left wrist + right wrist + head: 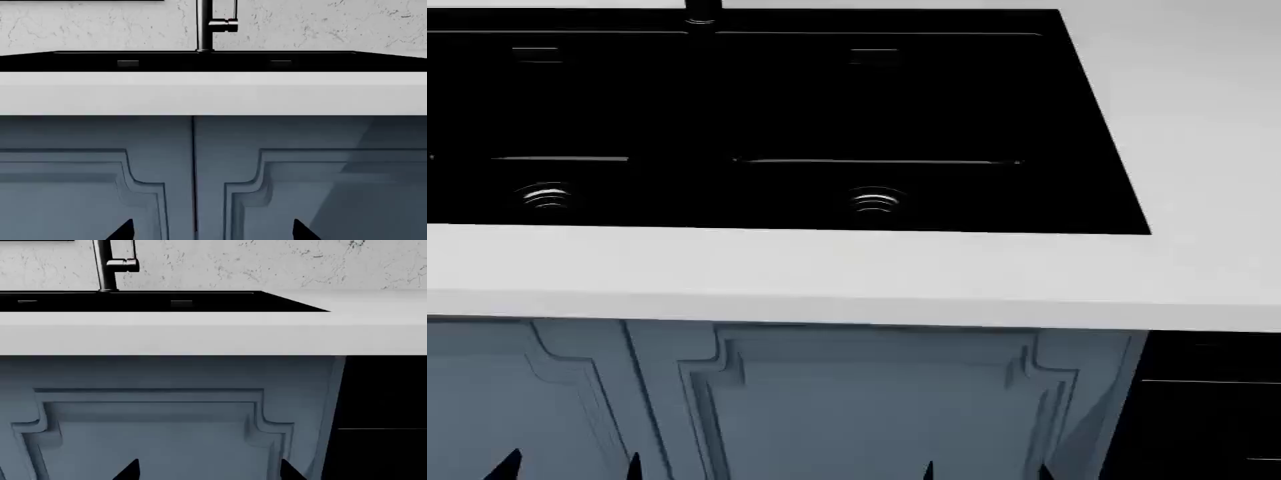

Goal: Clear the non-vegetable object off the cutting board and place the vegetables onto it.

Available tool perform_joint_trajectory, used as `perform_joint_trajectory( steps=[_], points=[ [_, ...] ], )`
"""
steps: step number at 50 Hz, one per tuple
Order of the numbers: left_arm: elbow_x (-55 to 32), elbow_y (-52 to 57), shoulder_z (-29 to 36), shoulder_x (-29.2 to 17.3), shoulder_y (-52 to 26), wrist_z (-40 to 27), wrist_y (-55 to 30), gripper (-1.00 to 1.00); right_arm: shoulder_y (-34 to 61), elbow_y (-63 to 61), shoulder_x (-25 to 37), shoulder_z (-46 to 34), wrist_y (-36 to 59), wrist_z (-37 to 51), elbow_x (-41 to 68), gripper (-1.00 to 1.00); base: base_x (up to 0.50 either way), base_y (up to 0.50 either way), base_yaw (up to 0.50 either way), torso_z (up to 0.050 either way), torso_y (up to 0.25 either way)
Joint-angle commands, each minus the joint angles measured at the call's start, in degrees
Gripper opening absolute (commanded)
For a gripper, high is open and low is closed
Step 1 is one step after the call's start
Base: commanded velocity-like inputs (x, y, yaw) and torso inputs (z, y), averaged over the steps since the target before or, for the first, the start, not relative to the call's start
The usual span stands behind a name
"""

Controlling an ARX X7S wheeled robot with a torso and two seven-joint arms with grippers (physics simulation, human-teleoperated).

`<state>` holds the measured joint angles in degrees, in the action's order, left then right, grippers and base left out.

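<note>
Both grippers (pixel 567 466) cropped (fingertips (pixel 123 229) only)

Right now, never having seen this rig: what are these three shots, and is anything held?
This is a simulated wheeled robot with two arms. One picture looks down from its head. The other two come from cameras near the end of each arm. All three face a black double sink set in a white counter, with blue-grey cabinet doors below and a dark faucet behind. The black tips at the bottom edges are the left fingers and right fingers. Each pair stands apart with nothing between, so nothing is held. None of the task's things shows in any view.
</note>
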<state>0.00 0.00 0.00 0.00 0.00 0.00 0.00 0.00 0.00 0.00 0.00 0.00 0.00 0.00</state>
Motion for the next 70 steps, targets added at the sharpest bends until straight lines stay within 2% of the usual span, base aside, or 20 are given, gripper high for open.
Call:
perform_joint_trajectory(
  steps=[1,11,12,13,14,21,70],
  points=[
    [-1.3,-0.2,1.5,-1.3,-0.1,-1.5,0.1,1.00,0.3,1.1,0.4,-0.5,-0.7,0.5,0.4,1.00,0.00,0.00,0.00,0.000,0.000],
    [-2.5,-0.5,3.7,-2.5,-0.7,-3.6,-0.5,1.00,-0.7,-0.3,2.5,-2.4,-1.1,3.3,2.2,1.00,0.00,0.00,0.00,0.000,0.000],
    [-1.7,-1.0,4.1,-2.6,-1.0,-4.3,-0.4,1.00,-0.7,-0.3,2.6,-2.5,-1.1,3.4,2.5,1.00,0.00,0.00,0.00,0.000,0.000],
    [4.7,-1.0,7.1,-3.3,-0.3,-7.0,4.7,1.00,1.1,2.2,3.1,-3.1,0.7,1.7,4.4,1.00,0.00,0.00,0.00,0.000,0.000],
    [-0.8,-0.2,1.2,-0.4,-0.7,-1.4,-0.8,1.00,-0.8,-0.4,0.6,-0.2,-0.8,1.0,0.4,1.00,0.00,0.00,0.00,0.000,0.000],
    [-1.8,0.0,3.3,-2.0,-0.5,-3.7,-0.3,1.00,-0.7,-0.5,2.1,-2.2,-0.4,3.1,1.1,1.00,0.00,0.00,0.00,0.000,0.000],
    [-4.2,-0.8,8.5,-5.9,-0.7,-8.1,1.2,1.00,-0.3,-0.4,5.9,-6.7,0.1,7.5,5.1,1.00,0.00,-0.50,0.00,0.000,0.000]
  ],
)
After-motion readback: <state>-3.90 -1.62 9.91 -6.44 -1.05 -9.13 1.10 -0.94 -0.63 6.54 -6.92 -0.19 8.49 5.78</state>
